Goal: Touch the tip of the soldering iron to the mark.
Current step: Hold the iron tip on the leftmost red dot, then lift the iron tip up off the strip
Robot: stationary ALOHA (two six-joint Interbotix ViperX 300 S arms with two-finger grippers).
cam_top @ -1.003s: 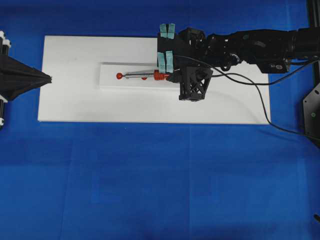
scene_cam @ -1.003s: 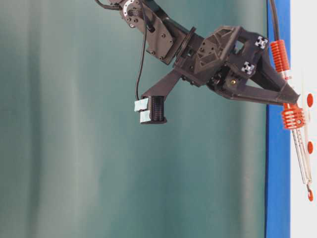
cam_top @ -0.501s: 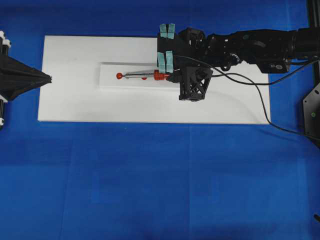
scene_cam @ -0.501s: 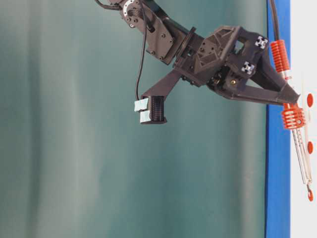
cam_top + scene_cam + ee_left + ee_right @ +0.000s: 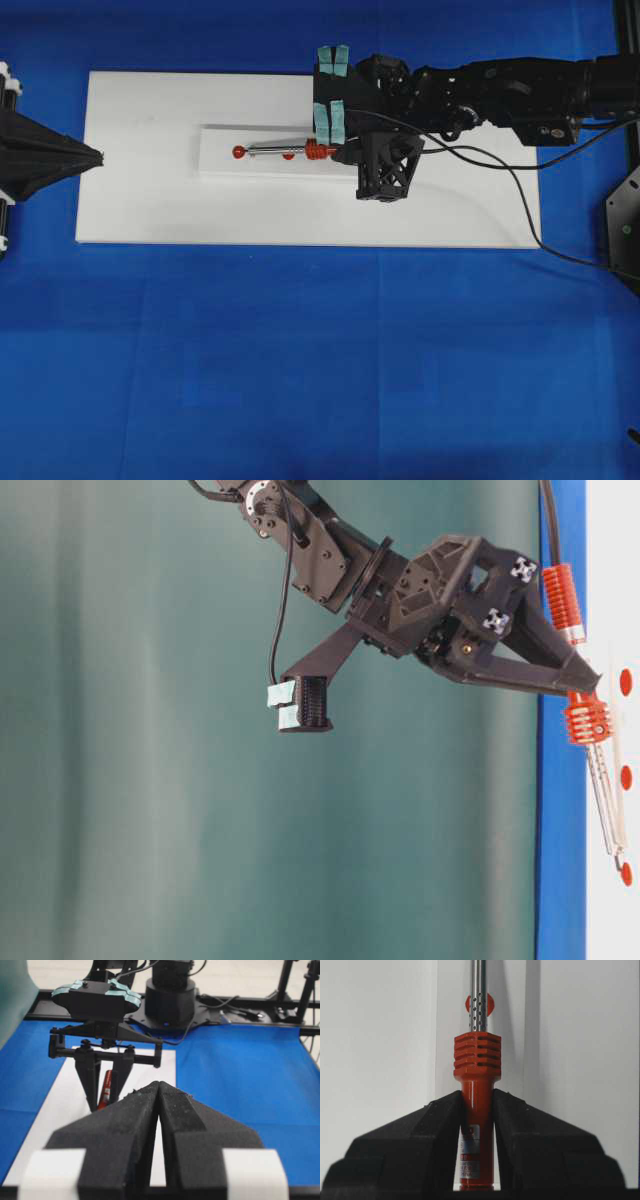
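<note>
- The right gripper [image 5: 477, 1110] is clamped on the red handle of the iron [image 5: 290, 151], 1 black finger [image 5: 427, 1135] pressed to each side of it just behind the ribbed collar.
- The iron lies along a raised white strip [image 5: 225, 165] on the white board [image 5: 150, 200], its silver shaft pointing to the left of the overhead view.
- The tip meets a red mark [image 5: 239, 152] at the strip's left part; in the table-level view the tip [image 5: 620, 856] sits just at the lowest red dot [image 5: 626, 874], though actual contact is too small to tell.
- A second red dot [image 5: 490, 1004] shows behind the perforated shaft in the right wrist view.
- A black cord [image 5: 520, 190] trails from the right arm across the board onto the blue cloth [image 5: 300, 380].
- The left gripper [image 5: 159, 1085] hangs at the board's left edge, its 2 black fingers [image 5: 135, 1110] pressed together on nothing.
</note>
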